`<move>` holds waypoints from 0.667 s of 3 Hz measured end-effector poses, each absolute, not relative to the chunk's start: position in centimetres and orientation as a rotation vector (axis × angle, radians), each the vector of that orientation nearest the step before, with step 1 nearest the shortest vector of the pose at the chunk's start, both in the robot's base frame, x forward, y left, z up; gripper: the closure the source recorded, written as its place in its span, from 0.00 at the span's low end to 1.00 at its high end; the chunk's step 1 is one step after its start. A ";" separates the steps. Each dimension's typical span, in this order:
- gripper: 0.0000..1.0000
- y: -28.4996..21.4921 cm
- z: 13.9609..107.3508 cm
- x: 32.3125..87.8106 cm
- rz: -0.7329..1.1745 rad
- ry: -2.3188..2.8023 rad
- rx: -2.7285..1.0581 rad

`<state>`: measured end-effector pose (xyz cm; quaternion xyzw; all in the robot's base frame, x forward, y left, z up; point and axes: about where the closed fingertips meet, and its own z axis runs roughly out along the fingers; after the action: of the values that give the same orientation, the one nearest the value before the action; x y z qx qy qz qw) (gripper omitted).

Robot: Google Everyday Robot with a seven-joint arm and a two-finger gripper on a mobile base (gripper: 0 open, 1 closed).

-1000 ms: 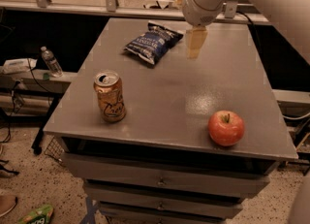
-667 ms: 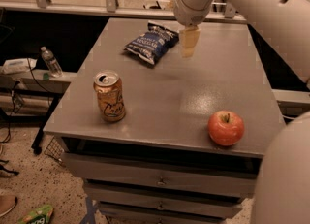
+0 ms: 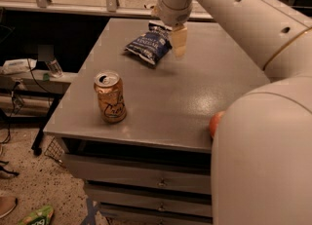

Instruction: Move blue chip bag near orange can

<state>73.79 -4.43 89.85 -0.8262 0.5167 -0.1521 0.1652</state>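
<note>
The blue chip bag lies flat near the far edge of the grey table. The orange can stands upright near the table's front left edge, well apart from the bag. My gripper hangs from the arm just to the right of the bag, at its right edge, low over the table.
A red apple sits at the table's front right, mostly hidden behind my arm. A plastic bottle stands on a low shelf to the left of the table. Drawers are below the tabletop.
My gripper has moved left toward the chip bag and now sits at its right edge. My arm now covers most of the apple. Bag and can have not moved.
</note>
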 end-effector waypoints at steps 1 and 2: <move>0.00 -2.9 88.8 74.0 -0.412 1.433 -2.424; 0.00 -1.5 87.5 74.1 -0.365 1.406 -2.464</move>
<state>74.10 -1.50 87.50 -0.8530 0.4868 -0.1262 0.1400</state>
